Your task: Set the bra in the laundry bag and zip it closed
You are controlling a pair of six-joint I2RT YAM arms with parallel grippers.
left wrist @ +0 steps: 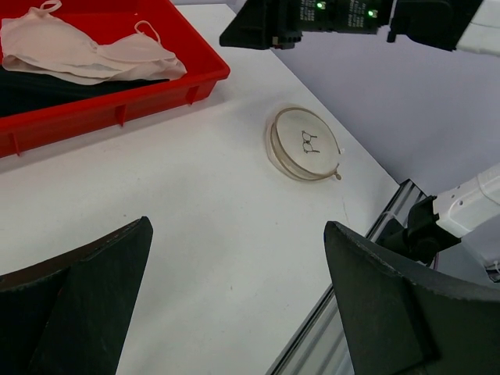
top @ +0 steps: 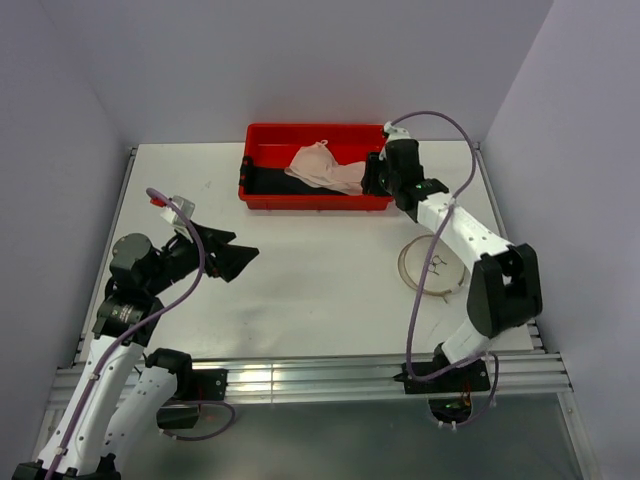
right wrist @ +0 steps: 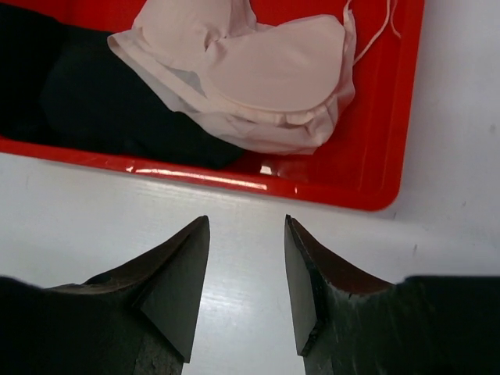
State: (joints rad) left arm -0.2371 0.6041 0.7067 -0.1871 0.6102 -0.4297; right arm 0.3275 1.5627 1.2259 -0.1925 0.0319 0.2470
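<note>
The pale pink bra [top: 325,167] lies in the red tray [top: 262,196] at the back, partly over a black cloth; it shows in the right wrist view [right wrist: 258,70] and the left wrist view [left wrist: 86,55]. The laundry bag [top: 432,268] lies flat on the table's right side, round, tan-rimmed, with a dark bra drawing; it also shows in the left wrist view [left wrist: 306,144]. My right gripper [top: 372,175] is open and empty at the tray's right end, its tips [right wrist: 246,226] over the table just short of the tray's near wall. My left gripper [top: 240,258] is open and empty over the left table.
A black cloth [right wrist: 94,101] lies under the bra in the red tray [right wrist: 375,156]. White walls stand behind and to both sides. The metal rail [top: 320,378] runs along the table's near edge.
</note>
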